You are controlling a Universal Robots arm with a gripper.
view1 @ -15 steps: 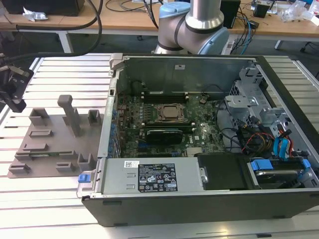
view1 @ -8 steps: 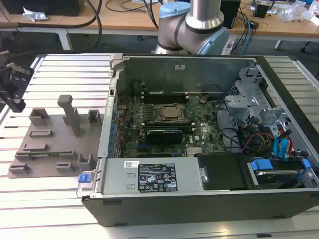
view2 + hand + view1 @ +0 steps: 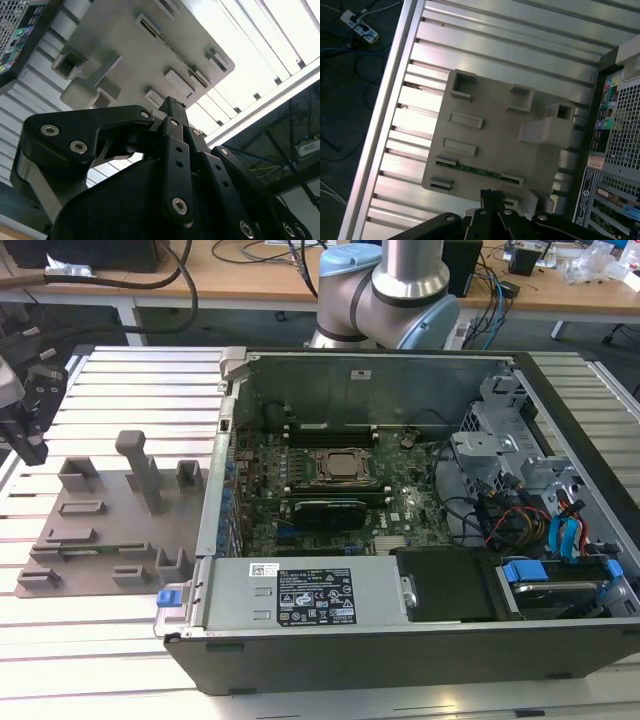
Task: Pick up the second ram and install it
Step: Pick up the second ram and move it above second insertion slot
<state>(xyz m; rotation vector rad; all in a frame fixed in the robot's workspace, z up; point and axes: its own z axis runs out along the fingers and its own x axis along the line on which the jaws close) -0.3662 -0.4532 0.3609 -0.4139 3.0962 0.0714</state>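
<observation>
The second ram [image 3: 479,171] is a thin green stick lying flat in a slot of the grey fixture plate [image 3: 490,130], between two small end holders. In the exterior view the plate [image 3: 110,525] lies at that view's left, beside the open computer case [image 3: 340,595]. My gripper [image 3: 30,448] hangs above the plate's far left side, clear of it. In both wrist views its black fingers [image 3: 491,193] [image 3: 172,105] sit together with nothing between them, pointing toward the plate with the ram just ahead of the tips.
The motherboard [image 3: 400,500] with its CPU socket [image 3: 335,468] and long black slots lies inside the case. A tall grey post [image 3: 140,465] and several block holders rise from the plate. The ribbed metal table [image 3: 130,380] ends near a floor with cables.
</observation>
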